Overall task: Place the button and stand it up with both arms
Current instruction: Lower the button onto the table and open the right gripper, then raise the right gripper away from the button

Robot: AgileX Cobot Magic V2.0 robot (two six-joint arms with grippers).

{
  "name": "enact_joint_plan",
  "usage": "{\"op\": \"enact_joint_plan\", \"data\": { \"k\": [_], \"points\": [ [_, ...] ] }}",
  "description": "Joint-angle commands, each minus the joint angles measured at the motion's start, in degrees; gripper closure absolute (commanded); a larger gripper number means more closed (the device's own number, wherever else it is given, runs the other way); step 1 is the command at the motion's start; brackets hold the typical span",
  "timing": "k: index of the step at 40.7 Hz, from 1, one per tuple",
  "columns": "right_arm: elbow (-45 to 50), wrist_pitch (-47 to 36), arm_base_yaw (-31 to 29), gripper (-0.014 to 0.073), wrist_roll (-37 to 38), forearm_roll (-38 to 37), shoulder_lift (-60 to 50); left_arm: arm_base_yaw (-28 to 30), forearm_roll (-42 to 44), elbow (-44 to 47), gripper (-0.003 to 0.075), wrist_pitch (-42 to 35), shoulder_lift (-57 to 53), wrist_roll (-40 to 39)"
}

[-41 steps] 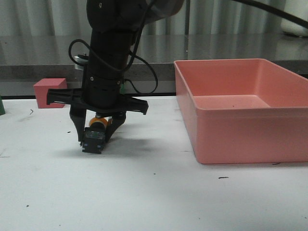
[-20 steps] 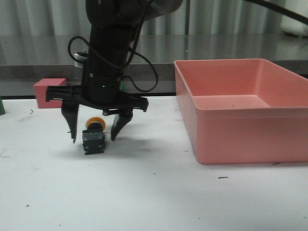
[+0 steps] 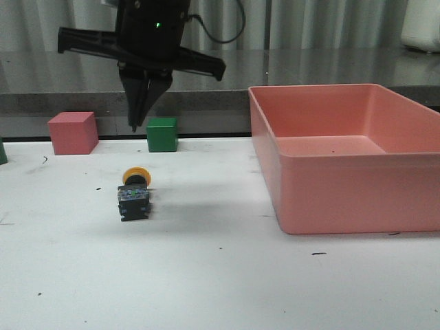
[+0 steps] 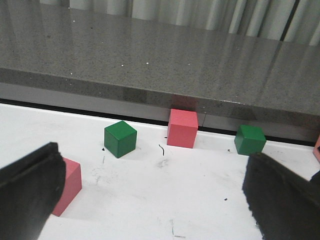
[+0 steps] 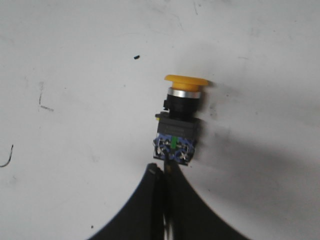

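The button [image 3: 135,193] lies on its side on the white table, yellow cap pointing away from the camera and bluish bottom facing it. In the right wrist view the button [image 5: 178,121] lies free just beyond the fingertips. My right gripper [image 3: 139,113] hangs well above and slightly behind the button, fingers pressed together and empty; it also shows in the right wrist view [image 5: 163,171]. My left gripper [image 4: 155,205] is wide open and empty over bare table, and is out of the front view.
A large pink bin [image 3: 347,175] stands at the right. A red cube [image 3: 71,132] and a green cube [image 3: 162,134] sit by the table's back edge. The left wrist view shows a green cube [image 4: 120,138], a red cube [image 4: 182,128], a green cube [image 4: 249,139] and a near red cube [image 4: 69,184].
My right gripper opened and let go of the button on the table, then rose high above it and shut its fingers. The button stays lying where it was released.
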Motion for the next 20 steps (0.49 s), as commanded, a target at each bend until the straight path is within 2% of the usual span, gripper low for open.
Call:
{"op": "enact_joint_plan", "data": {
  "k": [1,8,11,20],
  "points": [
    [-1.76,2.71,-2.09,0.0655,-1.65,-2.58,-7.30,0.11,-0.09,-2.00,0.0029,-4.20,0.71,-0.39],
    [-1.45,10.45,-7.93,0.0655,-8.66,-3.97,-12.61,0.11,-0.09,-2.00,0.0029,-4.20,0.71,-0.39],
    [0.32,10.86,-11.12,0.0655,-10.83,-3.77,-15.46,0.11,-0.09,-2.00,0.0029,-4.20,0.71,-0.39],
    [14.52,10.53,-21.08,0.0655,-15.09,-3.71,-27.00,0.11,-0.09,-2.00,0.0029,-4.20,0.71,-0.39]
  ]
}}
